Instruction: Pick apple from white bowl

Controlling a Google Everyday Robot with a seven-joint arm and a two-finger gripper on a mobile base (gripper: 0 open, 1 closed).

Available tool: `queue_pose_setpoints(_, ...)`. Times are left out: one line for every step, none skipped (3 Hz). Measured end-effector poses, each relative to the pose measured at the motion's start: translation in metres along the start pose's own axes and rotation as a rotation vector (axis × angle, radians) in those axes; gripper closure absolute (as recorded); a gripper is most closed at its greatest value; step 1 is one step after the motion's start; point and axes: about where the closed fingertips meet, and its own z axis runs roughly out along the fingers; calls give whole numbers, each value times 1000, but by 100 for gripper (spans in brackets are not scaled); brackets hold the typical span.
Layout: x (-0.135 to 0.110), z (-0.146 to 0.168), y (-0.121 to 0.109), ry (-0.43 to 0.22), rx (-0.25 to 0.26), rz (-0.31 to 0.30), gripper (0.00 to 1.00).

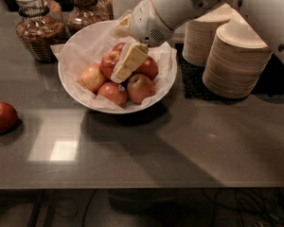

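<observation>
Countertop (180, 150) with fruit bowl, read left to right.

A dark red apple (2, 117) lies alone at the far left, well apart from the bowl. Behind it stand two glass jars (38, 32), both filled with a brown granular food.

The white bowl (61, 74), lined with crumpled paper (166, 56), holds about six apples. A paler yellow-pink one (91, 77) sits at its left. The apple (109, 63) to be picked, red with a yellowish patch, lies just right of that, near the centre of the heap.

The gripper (123, 60) reaches down into the bowl from the upper right and rests against this apple's right side. Its jaws are open.

For a sound pick, the jaws should probably straddle the apple's widest part and stay clear of the paper. A straight upward lift would likely keep neighbouring apples from rolling.

At right, two stacks of beige disposable bowls (236, 60) stand on a black mat (194, 84).
</observation>
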Motion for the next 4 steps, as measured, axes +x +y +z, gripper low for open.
queue_pose_setpoints(1,0,-1,1,1,-1,16)
queue_pose_setpoints(3,1,-2,4,3,-3,32)
queue_pose_setpoints(15,10,-5,12,-2,-1,40)
queue_pose_setpoints(22,16,-4,12,-9,5,39)
